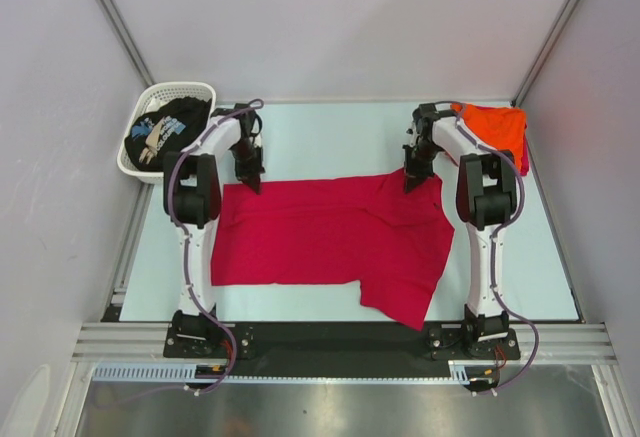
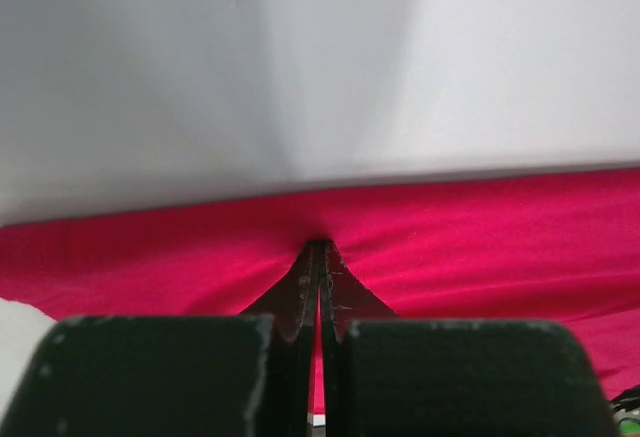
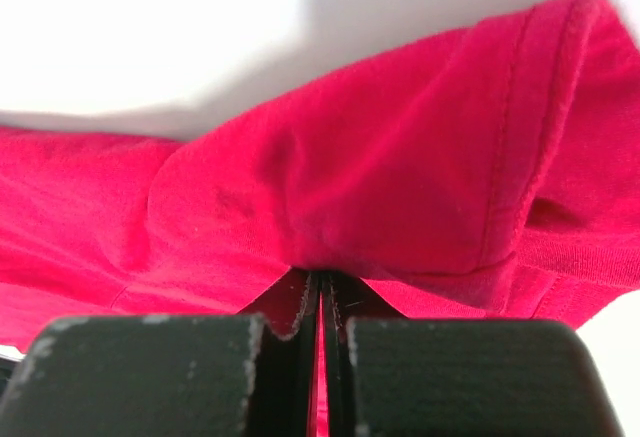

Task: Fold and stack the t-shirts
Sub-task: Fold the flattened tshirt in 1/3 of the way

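Red t-shirt (image 1: 330, 237) spread, unfolded; left gripper (image 1: 252, 184) and right gripper (image 1: 412, 184) both pinch its far edge. Orange t-shirt (image 1: 497, 125) looks done, I judge; black t-shirt (image 1: 165, 129) waits in basket (image 1: 180, 88).

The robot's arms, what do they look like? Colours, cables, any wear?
Both the left arm and the right arm have white links with black joint housings and black bases. A thin purplish-grey cable loops along the outside of each. The jaws are black, their edges scuffed with pale scratches in both wrist views.
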Robot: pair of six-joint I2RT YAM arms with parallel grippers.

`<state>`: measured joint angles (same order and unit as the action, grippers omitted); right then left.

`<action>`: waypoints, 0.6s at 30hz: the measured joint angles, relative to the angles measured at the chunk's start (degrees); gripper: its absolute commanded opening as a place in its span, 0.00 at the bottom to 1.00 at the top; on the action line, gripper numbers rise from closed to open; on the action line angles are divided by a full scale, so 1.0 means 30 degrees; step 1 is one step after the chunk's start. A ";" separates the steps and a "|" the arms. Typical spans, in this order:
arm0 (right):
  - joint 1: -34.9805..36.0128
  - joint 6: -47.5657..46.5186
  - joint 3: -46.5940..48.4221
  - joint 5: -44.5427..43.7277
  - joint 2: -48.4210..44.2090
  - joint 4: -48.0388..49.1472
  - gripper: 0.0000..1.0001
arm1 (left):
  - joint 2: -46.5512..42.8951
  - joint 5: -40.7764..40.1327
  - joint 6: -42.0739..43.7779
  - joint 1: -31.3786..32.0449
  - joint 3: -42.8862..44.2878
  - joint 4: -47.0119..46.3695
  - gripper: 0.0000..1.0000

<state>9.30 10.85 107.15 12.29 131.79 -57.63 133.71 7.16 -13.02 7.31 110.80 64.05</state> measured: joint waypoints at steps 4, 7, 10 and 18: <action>0.0175 0.0015 0.1938 -0.0430 0.1151 -0.1690 0.00 | 0.0619 -0.0197 -0.0182 0.0066 0.1020 0.0882 0.00; 0.0248 0.0015 0.3002 -0.0612 0.1749 -0.2557 0.00 | 0.1042 -0.0306 -0.0372 0.0095 0.1727 0.1457 0.00; 0.0328 0.0036 0.4648 -0.0758 0.2667 -0.3606 0.00 | 0.1603 -0.0342 -0.0780 0.0095 0.2696 0.2273 0.00; 0.0474 0.0379 0.5683 -0.1377 0.3096 -0.3322 0.00 | 0.4073 -0.0255 -0.2149 0.0117 0.7628 0.2885 0.00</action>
<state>10.72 11.99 124.20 8.16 141.08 -67.59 145.93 6.39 -19.46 7.66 133.69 72.71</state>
